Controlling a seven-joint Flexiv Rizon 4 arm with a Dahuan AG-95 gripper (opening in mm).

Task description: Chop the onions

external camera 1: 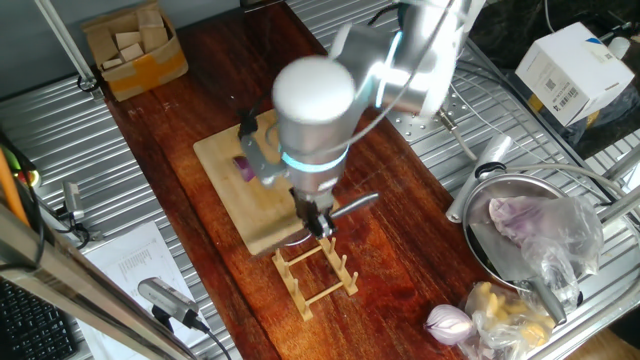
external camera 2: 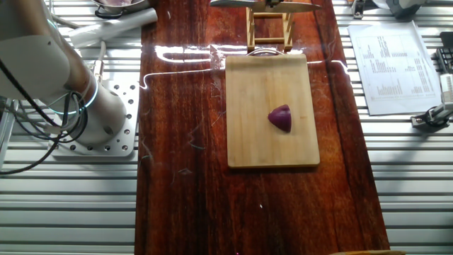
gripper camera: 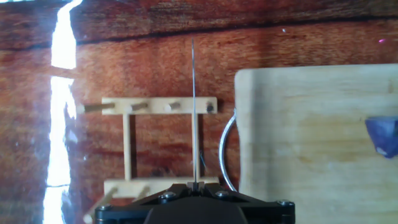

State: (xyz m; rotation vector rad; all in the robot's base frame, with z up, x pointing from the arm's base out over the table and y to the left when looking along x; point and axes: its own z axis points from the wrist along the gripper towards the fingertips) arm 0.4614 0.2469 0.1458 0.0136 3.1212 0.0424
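Observation:
A small purple onion wedge (external camera 1: 244,167) lies on the wooden cutting board (external camera 1: 222,158), partly hidden behind my arm. In the other fixed view the wedge (external camera 2: 281,117) sits right of the middle of the board (external camera 2: 258,92). My gripper (external camera 1: 320,220) is shut on a knife (external camera 1: 356,203) and hangs over the wooden peg rack (external camera 1: 315,275), just off the board's end. In the hand view the gripper (gripper camera: 194,185) holds the knife blade (gripper camera: 193,112) edge-on above the rack (gripper camera: 127,143). The board (gripper camera: 298,124) is to the right, with the wedge (gripper camera: 384,135) at the frame's right edge.
A cardboard box of wooden blocks (external camera 1: 135,45) stands at the table's far end. A metal bowl (external camera 1: 478,240) holds a plastic-wrapped purple lump (external camera 1: 530,225). A whole red onion (external camera 1: 448,321) and a bag of yellowish pieces (external camera 1: 510,315) lie nearby. A paper sheet (external camera 2: 396,67) lies beside the table.

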